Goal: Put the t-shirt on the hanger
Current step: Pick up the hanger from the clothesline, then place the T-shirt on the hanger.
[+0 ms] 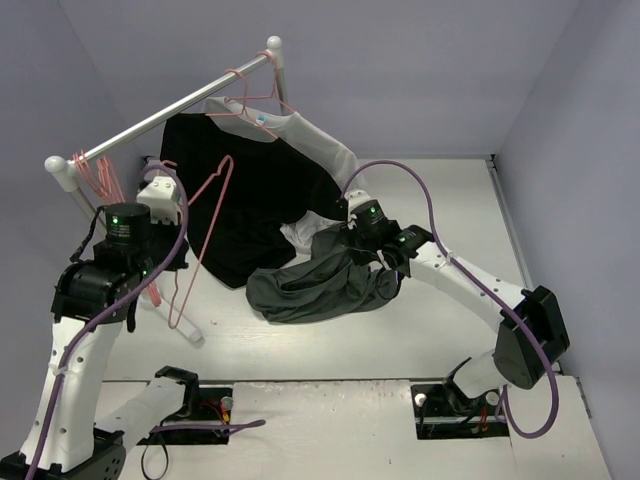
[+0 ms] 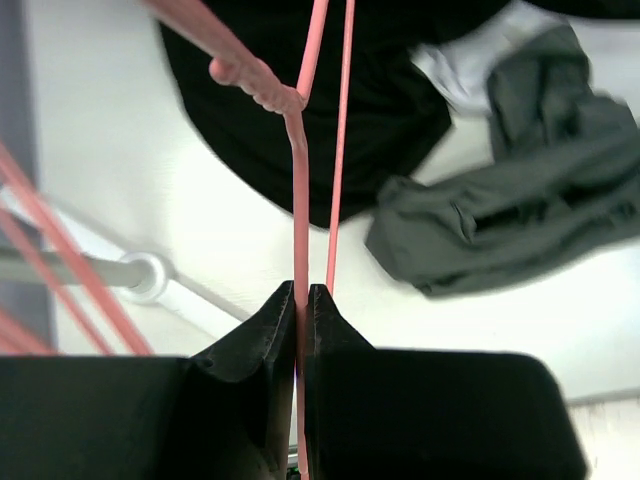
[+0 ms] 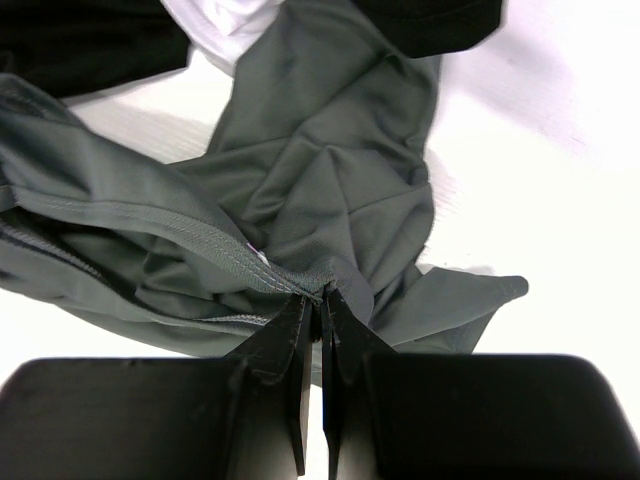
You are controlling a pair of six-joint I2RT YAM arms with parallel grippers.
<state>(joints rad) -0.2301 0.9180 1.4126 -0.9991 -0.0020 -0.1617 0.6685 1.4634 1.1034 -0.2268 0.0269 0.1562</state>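
The t-shirt (image 1: 318,285), dark grey-green and heavily creased, is seen bunched in a loose heap on the surface (image 1: 330,350), just beside the lower hem of the black shirt (image 1: 250,190). A stitched edge of it is pinched between the closed fingers of the right gripper (image 3: 316,300). On the other side of the black shirt, the hanger (image 2: 300,200), a thin pink-red wire, is clamped by the closed left gripper (image 2: 300,292), apart from the t-shirt. Behind the black shirt, a pale shirt (image 1: 325,140) is hung from the same rail (image 1: 160,115).
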